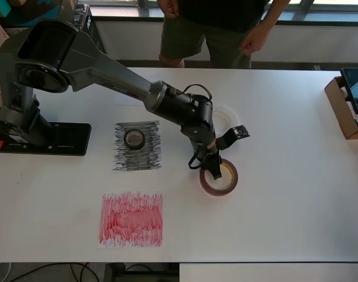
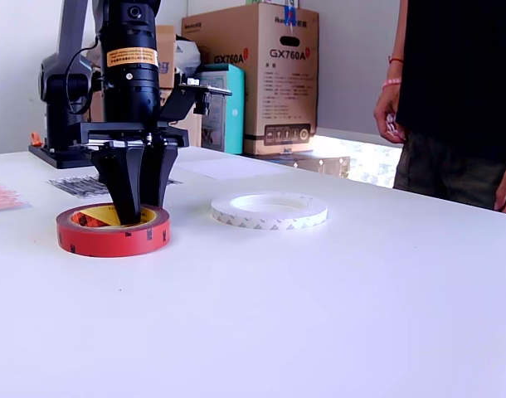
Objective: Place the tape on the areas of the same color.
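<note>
Now, from the overhead view's left: the red sheet (image 1: 131,219) lies bare near the front edge, and the black sheet (image 1: 137,145) behind it carries the small black roll (image 1: 134,139). Further right, the gripper (image 1: 215,171) reaches down into the red roll (image 1: 219,179), fingers (image 2: 128,189) closing on its wall. The white ring (image 2: 270,211) lies flat just beyond. At far right, a cardboard box (image 1: 342,110) holds a dark device.

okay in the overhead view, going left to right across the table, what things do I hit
Arm base → red scribbled sheet and black scribbled sheet carrying the black tape roll → dark-red tape roll under the gripper → cardboard box.
</note>
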Robot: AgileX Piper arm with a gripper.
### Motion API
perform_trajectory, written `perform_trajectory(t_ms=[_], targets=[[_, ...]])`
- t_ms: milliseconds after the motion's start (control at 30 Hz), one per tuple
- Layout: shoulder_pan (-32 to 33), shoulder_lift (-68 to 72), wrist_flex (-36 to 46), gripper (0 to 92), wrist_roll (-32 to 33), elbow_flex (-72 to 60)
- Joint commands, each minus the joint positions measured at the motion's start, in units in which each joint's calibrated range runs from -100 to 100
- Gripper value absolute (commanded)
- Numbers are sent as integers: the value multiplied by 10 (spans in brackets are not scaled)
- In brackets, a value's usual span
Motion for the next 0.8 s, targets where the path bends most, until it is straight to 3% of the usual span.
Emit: perform_trajectory(t_ms=[0, 300, 467, 767], targets=[[-3, 3, 1, 154, 0, 0], [-10, 17, -6, 154, 7, 4], [-24, 4, -6, 0, 2, -6], [11, -123, 1, 0, -15, 59]])
